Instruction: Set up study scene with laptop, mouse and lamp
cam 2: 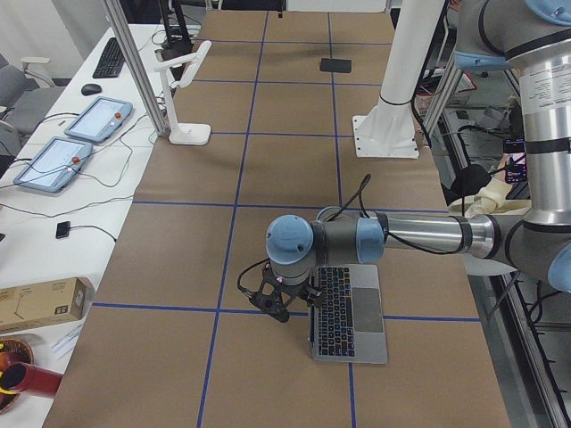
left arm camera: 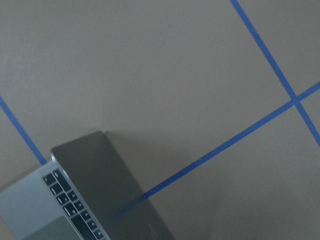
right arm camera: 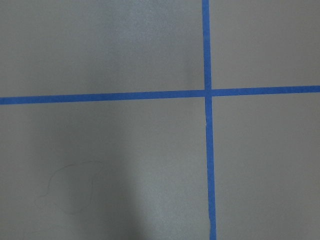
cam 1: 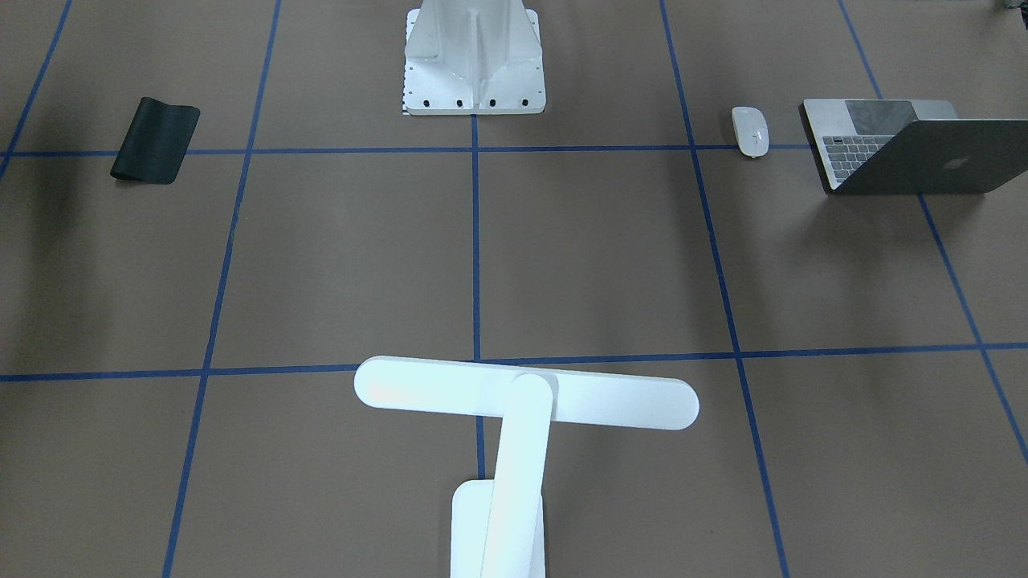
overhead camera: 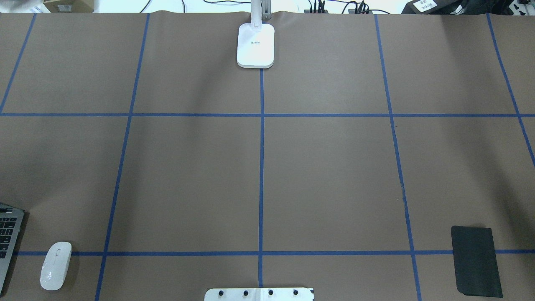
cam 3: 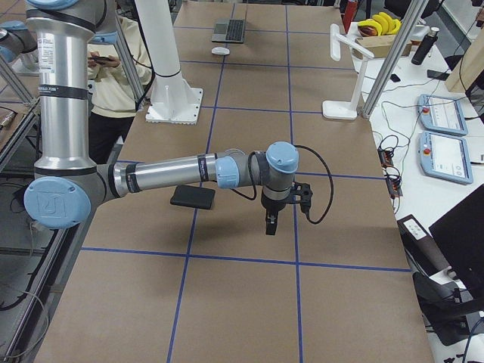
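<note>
The laptop (cam 1: 907, 152) stands half open at the table's near left corner, also in the overhead view (overhead camera: 7, 238) and the left wrist view (left arm camera: 90, 200). The white mouse (cam 1: 749, 131) lies beside it, apart (overhead camera: 55, 265). The lamp (cam 1: 526, 401) stands at the far middle edge, its base (overhead camera: 256, 45) on the centre line. My left gripper (cam 2: 284, 312) hangs close by the laptop's lid edge (cam 2: 348, 312); it is open and not touching. My right gripper (cam 3: 269, 225) points down over bare table; it is open.
A black mat (cam 1: 155, 139) lies at the near right (overhead camera: 475, 261), close to the right arm (cam 3: 193, 197). The white ribbed pedestal (cam 1: 474, 64) stands at the near middle edge. Blue tape lines (right arm camera: 206, 95) grid the brown table.
</note>
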You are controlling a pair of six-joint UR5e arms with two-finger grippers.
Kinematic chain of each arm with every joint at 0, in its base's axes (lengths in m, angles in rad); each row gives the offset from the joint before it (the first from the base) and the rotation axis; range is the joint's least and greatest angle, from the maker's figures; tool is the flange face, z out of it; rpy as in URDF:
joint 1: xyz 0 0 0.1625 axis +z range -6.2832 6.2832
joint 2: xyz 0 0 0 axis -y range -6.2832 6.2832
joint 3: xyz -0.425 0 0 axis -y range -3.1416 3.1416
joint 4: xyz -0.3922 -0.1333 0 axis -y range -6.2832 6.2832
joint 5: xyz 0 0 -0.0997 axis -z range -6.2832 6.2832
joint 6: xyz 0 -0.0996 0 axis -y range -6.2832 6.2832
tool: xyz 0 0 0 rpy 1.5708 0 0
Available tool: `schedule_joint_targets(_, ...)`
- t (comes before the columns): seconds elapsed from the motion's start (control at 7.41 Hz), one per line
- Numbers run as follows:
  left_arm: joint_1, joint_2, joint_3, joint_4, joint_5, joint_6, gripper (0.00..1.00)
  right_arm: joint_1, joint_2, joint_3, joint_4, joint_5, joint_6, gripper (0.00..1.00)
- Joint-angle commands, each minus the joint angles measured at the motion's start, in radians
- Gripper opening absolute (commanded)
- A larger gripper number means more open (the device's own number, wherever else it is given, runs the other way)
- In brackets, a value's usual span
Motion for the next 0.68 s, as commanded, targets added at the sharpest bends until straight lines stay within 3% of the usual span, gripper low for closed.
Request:
schedule_joint_targets(0.0, 0.0, 0.0, -0.006, -0.026, -0.038, -0.201, 1.0, 0.0, -0.001, 0.011, 0.0, 0.001, -0.006, 1.0)
schedule_joint_targets(0.54, 0.005, 0.036, 0.0, -0.072, -0.046, -0.302, 1.0, 0.0, -0.001, 0.016, 0.0, 0.023, -0.006, 1.0)
